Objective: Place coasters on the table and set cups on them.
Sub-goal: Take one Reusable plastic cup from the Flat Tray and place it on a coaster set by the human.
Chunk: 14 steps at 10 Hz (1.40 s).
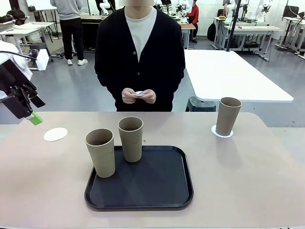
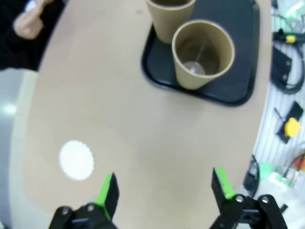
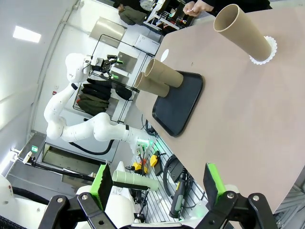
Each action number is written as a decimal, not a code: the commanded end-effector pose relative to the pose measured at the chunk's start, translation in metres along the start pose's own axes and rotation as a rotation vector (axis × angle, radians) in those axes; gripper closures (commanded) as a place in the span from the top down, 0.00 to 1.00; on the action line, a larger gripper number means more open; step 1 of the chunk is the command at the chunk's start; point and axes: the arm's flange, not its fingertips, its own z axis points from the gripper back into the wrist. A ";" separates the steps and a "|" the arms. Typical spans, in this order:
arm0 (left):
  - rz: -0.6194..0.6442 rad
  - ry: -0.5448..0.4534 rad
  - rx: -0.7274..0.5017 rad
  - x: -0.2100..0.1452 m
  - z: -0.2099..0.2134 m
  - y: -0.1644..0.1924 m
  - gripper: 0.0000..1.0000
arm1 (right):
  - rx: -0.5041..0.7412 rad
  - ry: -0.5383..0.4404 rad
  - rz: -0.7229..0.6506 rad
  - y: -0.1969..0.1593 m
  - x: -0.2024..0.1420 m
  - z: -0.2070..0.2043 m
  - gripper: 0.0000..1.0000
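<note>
The left pincer (image 2: 164, 181) hangs wide open and empty above the counter (image 2: 143, 133). A bare coaster (image 2: 76, 160) lies at its 9 o'clock, and two cups (image 2: 202, 55) stand on the tray (image 2: 238, 90) toward 12 o'clock. The right pincer (image 3: 157, 174) is likewise spread wide, holding nothing. Seen from the tray in the front view, the third cup (image 1: 228, 116) stands upright on a second coaster (image 1: 222, 134) at 2 o'clock, and the person's hands (image 1: 138, 95) hold something small and white at 12 o'clock.
</note>
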 end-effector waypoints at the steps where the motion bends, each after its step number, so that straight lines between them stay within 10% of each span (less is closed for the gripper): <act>1: 0.018 -0.028 0.004 0.000 0.003 -0.001 1.00 | 0.004 -0.002 0.006 0.000 -0.001 0.001 1.00; 4: 0.006 -0.007 0.002 -0.003 0.002 0.001 1.00 | 0.004 -0.002 0.006 0.000 -0.001 0.001 1.00; 10: -0.440 -0.502 -0.147 -0.046 -0.057 0.059 1.00 | 0.004 -0.002 0.006 0.000 -0.001 0.001 1.00; 14: -0.253 -0.669 -0.198 -0.084 -0.112 0.068 1.00 | 0.004 -0.002 0.006 0.000 -0.001 0.001 1.00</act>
